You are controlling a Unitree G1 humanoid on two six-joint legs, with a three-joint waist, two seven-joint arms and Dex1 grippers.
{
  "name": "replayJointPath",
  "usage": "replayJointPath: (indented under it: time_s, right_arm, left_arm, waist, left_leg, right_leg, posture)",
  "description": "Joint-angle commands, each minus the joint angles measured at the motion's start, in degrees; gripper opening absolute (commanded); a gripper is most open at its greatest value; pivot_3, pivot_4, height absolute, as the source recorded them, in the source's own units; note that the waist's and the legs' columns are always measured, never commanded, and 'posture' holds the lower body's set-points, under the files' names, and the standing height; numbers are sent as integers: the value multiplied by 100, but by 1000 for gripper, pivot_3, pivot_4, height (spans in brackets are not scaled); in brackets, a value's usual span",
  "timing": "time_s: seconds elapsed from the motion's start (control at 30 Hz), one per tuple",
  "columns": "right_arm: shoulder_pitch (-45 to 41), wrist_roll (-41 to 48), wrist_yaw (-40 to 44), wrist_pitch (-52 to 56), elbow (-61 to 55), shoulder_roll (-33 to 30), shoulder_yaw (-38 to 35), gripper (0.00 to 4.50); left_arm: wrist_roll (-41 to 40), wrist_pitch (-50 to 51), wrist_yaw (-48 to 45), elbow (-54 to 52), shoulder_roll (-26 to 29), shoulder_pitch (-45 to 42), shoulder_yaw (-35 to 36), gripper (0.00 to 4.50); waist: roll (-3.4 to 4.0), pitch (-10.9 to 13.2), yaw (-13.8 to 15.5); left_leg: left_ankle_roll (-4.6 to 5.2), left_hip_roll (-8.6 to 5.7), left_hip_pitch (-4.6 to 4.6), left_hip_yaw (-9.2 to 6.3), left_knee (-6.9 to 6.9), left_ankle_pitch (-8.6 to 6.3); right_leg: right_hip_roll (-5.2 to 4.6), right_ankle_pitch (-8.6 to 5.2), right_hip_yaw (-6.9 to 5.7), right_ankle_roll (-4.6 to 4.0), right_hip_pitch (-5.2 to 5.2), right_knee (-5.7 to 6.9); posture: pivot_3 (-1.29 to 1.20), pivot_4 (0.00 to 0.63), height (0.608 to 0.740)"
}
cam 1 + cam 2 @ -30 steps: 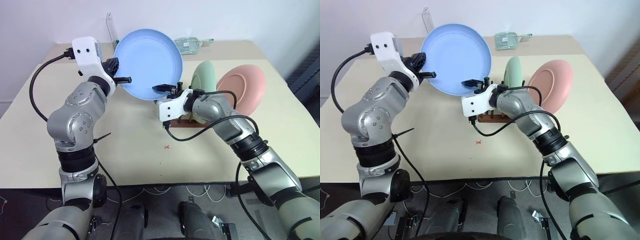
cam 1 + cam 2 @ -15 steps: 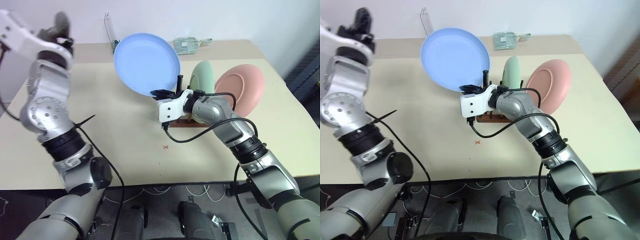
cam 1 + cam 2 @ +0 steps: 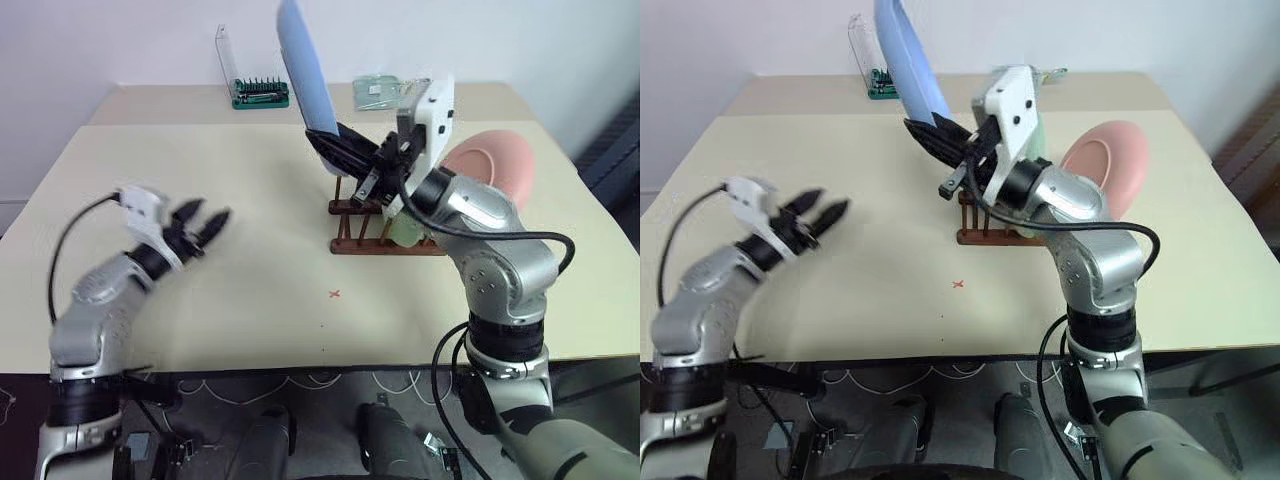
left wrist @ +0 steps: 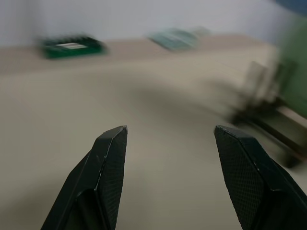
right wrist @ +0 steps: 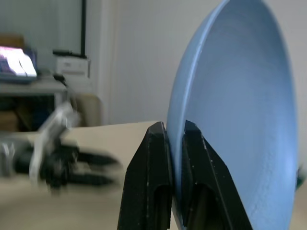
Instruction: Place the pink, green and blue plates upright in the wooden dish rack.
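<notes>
My right gripper (image 3: 330, 142) is shut on the lower rim of the blue plate (image 3: 303, 68). The plate stands on edge in the air, up and to the left of the wooden dish rack (image 3: 385, 228). The right wrist view has both fingers (image 5: 154, 158) pinching that blue plate (image 5: 235, 120). The pink plate (image 3: 492, 162) stands in the rack's right end. My right arm hides most of the green plate (image 3: 405, 233) beside it. My left gripper (image 3: 207, 224) hovers open and holding nothing over the table's left side, with its fingertips (image 4: 112, 143) spread wide.
A green-based bit holder (image 3: 258, 92) with a clear lid and a clear greenish packet (image 3: 380, 90) lie at the table's far edge. A small red cross (image 3: 334, 294) marks the tabletop (image 3: 250, 290) in front of the rack.
My left gripper let go of the blue plate, opened, and swung down to the left. My right gripper closed on the plate's rim, rolled and lifted it from face-on to edge-on.
</notes>
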Motion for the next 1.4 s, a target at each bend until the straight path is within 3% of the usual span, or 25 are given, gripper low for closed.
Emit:
replayJointPath:
  time_s: [0.03,0.3,0.77,0.8,0.83,0.9,1.03,1.23,1.4]
  right_arm:
    - [-51,577,-612,610,-442,152,-380,0]
    - [174,1371,-1671,1248,-374,525,-1016,0]
    - [349,2332,-2676,1805,27,688,-1339,0]
    - [348,2361,-2707,1815,31,662,-1329,728]
    - [348,2390,-2735,1819,31,641,-1321,953]
    - [335,2446,-2765,1813,38,602,-1299,1847]
    - [322,2372,-2689,1739,-73,382,-1097,3871]
    - [96,2010,-2232,1540,-371,-527,-628,3871]
    - [-11,1115,-1202,1056,-783,-2288,-36,3871]
  left_arm:
    - [-31,-84,-379,-459,168,79,-170,2930]
    - [12,-115,-1021,-640,225,216,-781,2930]
    - [18,-50,-932,-724,69,115,-823,2930]
    - [16,-48,-922,-730,64,114,-819,3004]
    - [15,-47,-914,-733,61,114,-817,3004]
    - [15,-50,-901,-727,61,106,-818,3004]
    - [1,-31,-861,-750,38,106,-832,3004]
    - [-3,-21,-839,-764,10,105,-856,3004]
    - [5,-27,-844,-720,-32,40,-890,3004]
  waist:
    - [10,1,-25]
    - [21,-3,-17]
    - [22,-3,-32]
    - [22,-3,-31]
    - [22,-3,-30]
    - [22,-3,-28]
    - [22,-3,-29]
    - [23,-3,-25]
    - [23,-1,8]
  left_leg:
    - [0,2,0,3,-3,0]
    - [-6,5,-3,12,-22,6]
    - [-5,6,-2,13,-23,6]
    - [-5,6,-2,13,-23,6]
    - [-5,6,-2,13,-23,6]
    - [-5,6,-2,13,-23,6]
    - [-5,6,-2,13,-23,6]
    - [-5,6,-3,14,-22,6]
    - [-4,5,-5,15,-20,5]
  right_leg:
    - [1,2,1,-3,-4,1]
    - [3,4,3,-4,-20,2]
    - [5,4,3,-4,-22,5]
    - [5,4,3,-4,-22,5]
    - [5,4,3,-4,-22,5]
    - [5,4,3,-4,-22,4]
    - [5,4,3,-4,-21,4]
    - [5,3,2,-3,-20,3]
    - [4,1,0,0,-12,-7]
  posture:
    - [0,150,740]
    - [0,150,740]
    - [0,150,740]
    - [0,150,740]
    - [0,150,740]
    - [0,150,740]
    - [0,150,740]
    - [0,150,740]
    - [0,150,740]
